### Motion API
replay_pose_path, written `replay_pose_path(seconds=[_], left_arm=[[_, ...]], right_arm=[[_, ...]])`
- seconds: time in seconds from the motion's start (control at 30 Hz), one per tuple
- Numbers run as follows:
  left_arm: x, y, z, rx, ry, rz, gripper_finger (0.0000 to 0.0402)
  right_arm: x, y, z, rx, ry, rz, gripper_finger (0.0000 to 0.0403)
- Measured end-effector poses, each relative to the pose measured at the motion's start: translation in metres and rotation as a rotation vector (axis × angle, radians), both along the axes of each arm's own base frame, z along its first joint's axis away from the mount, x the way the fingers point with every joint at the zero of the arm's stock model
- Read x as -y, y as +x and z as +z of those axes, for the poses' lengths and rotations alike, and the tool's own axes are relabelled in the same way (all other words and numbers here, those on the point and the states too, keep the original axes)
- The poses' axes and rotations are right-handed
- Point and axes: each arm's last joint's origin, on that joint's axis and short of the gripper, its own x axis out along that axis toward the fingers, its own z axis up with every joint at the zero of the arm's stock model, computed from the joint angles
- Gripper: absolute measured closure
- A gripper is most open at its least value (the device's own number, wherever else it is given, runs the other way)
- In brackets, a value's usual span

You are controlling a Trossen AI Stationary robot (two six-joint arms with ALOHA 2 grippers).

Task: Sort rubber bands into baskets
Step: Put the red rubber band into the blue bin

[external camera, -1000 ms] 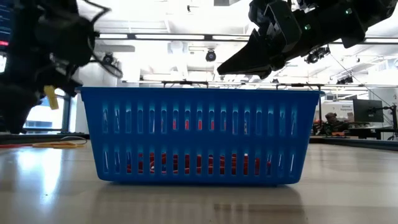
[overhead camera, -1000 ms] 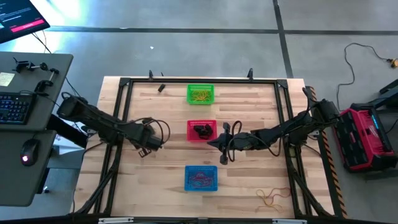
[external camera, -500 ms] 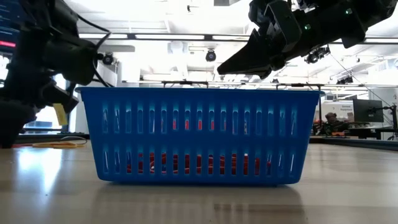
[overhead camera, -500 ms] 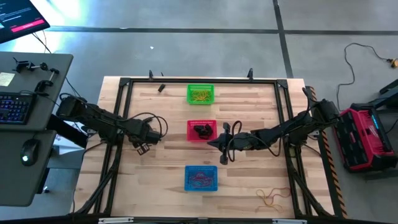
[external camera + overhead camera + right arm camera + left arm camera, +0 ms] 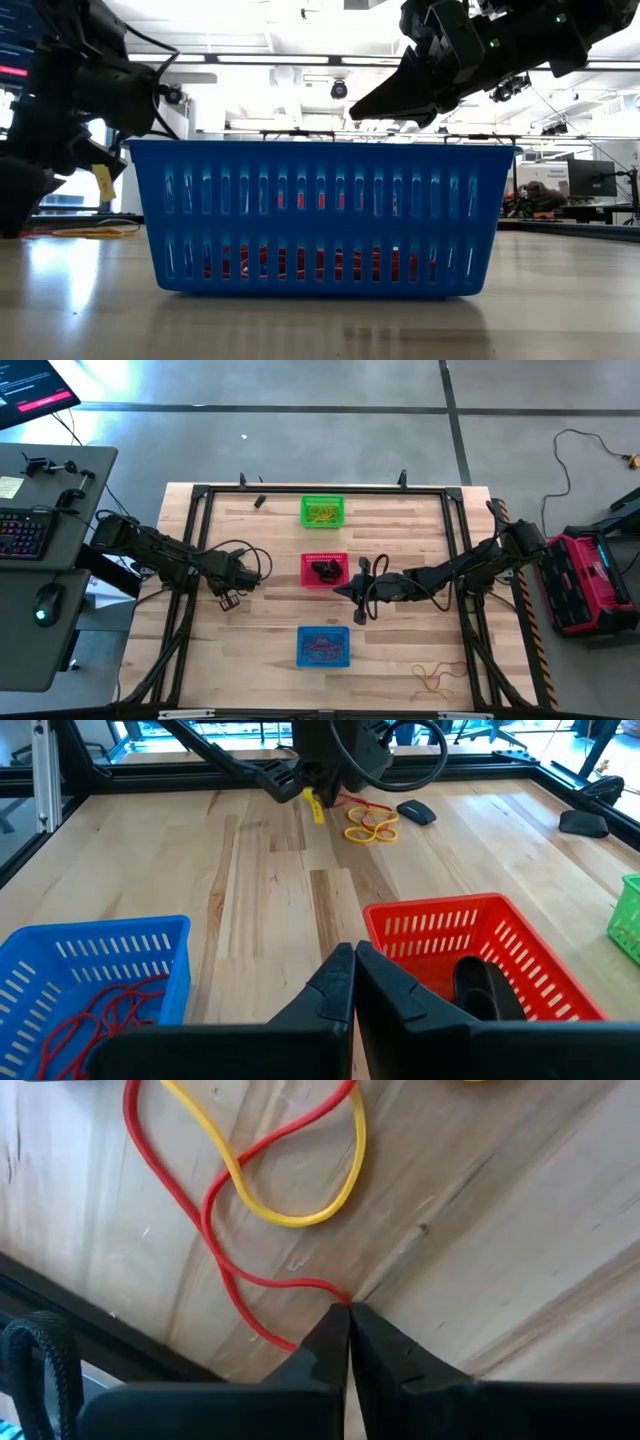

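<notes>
**Left tool pinches a red band at the surface's left side**

The left tool [image 5: 348, 1312] is down at the wooden surface [image 5: 400, 650], out on its left part, well apart from the baskets. Its fingers are pressed together, and the tips nip a red rubber band [image 5: 180, 1210] right where it lies on the wood. A yellow rubber band [image 5: 300, 1180] is looped across that red one, just beyond the fingertips.

The right tool [image 5: 354, 958] hangs above the surface just to the right of the red basket [image 5: 324, 569], with its fingers pressed together and nothing between them. From its wrist view the red basket holds something dark, and the blue basket [image 5: 90, 970] beside it has red bands [image 5: 95, 1010] lying in the bottom.

Seen from above, the three baskets stand in a line down the middle of the surface: the green basket [image 5: 322, 511] at the far end with yellow bands in it, the red one in the centre, the blue one nearest the front edge. A few loose yellow and red bands [image 5: 437, 677] lie near the front right corner, well away from either arm.
</notes>
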Motion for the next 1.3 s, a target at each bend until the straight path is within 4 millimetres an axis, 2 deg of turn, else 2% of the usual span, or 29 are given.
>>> replay_pose_path(seconds=[0.17, 0.27, 0.63, 0.9, 1.3], left_arm=[[0.004, 0.008, 0.011, -0.003, 0.007, -0.025, 0.0401], [0.007, 0.017, 0.023, 0.024, 0.031, -0.046, 0.0401], [0.017, 0.027, 0.067, -0.032, 0.162, -0.117, 0.0401], [0.018, 0.045, 0.095, 0.087, 0.237, -0.157, 0.0401], [0.017, 0.053, 0.122, 0.128, 0.315, -0.206, 0.0401]], right_arm=[[0.000, 0.000, 0.000, 0.000, 0.000, 0.000, 0.0403], [0.000, 0.000, 0.000, -0.001, 0.001, -0.001, 0.0403], [-0.006, -0.002, -0.001, -0.006, 0.003, 0.014, 0.0403], [-0.007, -0.002, -0.001, -0.006, 0.001, 0.013, 0.0403], [-0.007, -0.002, -0.001, -0.006, 0.001, 0.013, 0.0403]])
